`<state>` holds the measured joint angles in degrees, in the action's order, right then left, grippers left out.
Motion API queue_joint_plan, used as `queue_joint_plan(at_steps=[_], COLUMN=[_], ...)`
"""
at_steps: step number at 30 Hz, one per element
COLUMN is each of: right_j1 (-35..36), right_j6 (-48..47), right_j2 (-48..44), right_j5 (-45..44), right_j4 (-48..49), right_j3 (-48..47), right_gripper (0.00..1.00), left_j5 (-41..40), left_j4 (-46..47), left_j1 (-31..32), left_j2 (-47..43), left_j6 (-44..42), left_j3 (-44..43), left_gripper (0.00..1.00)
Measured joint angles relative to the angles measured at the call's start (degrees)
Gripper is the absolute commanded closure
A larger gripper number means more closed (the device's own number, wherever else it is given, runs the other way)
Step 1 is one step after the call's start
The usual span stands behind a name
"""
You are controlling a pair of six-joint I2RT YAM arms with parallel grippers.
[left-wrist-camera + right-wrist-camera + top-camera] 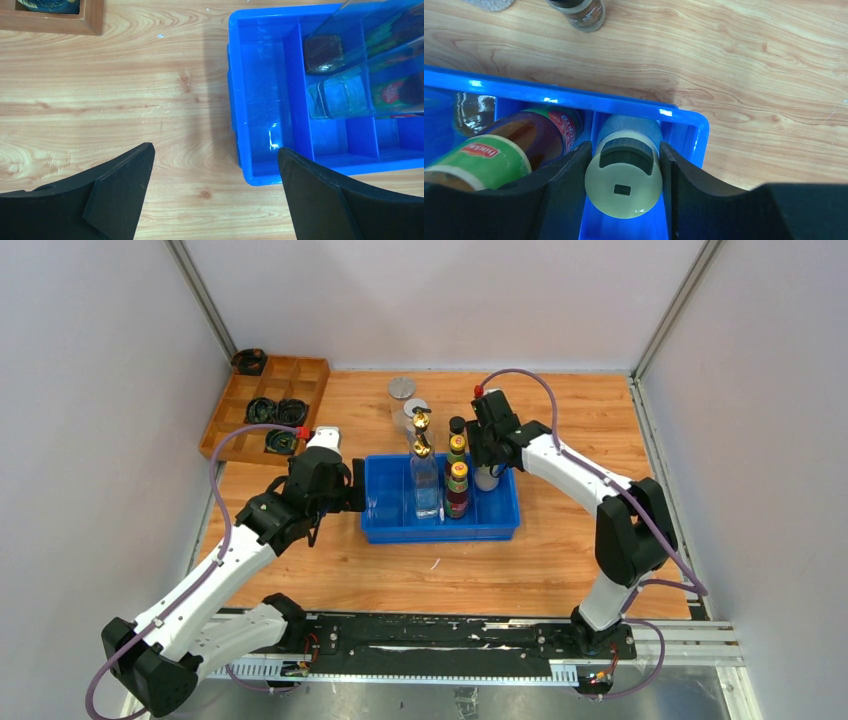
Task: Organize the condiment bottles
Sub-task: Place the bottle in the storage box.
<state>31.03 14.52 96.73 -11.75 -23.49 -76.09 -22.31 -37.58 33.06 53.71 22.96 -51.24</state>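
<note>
My right gripper is shut on a cream-lidded clear jar that stands in the right end compartment of the blue bin; both pads touch its lid. In the overhead view this jar sits under the right gripper. Two dark yellow-capped sauce bottles and two tall clear gold-spouted bottles stand in the bin. Behind it on the table are a small black-capped bottle and two silver-lidded jars. My left gripper is open and holds nothing, over the bin's left wall.
A wooden divided tray with black coiled rings stands at the back left; its corner shows in the left wrist view. The blue bin sits mid-table. Grey walls close in both sides and the back.
</note>
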Motion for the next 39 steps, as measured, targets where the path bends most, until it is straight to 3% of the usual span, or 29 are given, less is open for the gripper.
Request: queue_joint_plan(at_steps=[9,18,23,31,39], right_j1=[0.0,0.0,0.0,0.0,0.02], right_j6=[0.37,0.94,0.92,0.63,-0.57], right_j2=[1.05,0.39,-2.32,-14.88,-32.74], right_j5=[-0.33,-0.48,-0.42,-0.35,-0.39], right_j4=[1.55,2.49,1.81,-0.85,-6.4], right_j3=[2.08,3.1,4.22,8.5,14.91], right_gripper=[0.62,0.32,0.31,0.31,0.3], left_j5=[-0.2,-0.31,-1.33,-1.01,6.88], left_j4=[-0.02,0.02,-0.09,1.79,5.95], left_j1=[0.0,0.0,0.0,-3.37,-12.81], left_j2=[0.04,0.46,3.02,14.71,36.24], left_j6=[0.0,-0.07,-0.81,-3.82,-6.49], left_j3=[0.07,0.07,-0.81,-13.05,-34.32], left_gripper=[0.0,0.0,0.0,0.0,0.01])
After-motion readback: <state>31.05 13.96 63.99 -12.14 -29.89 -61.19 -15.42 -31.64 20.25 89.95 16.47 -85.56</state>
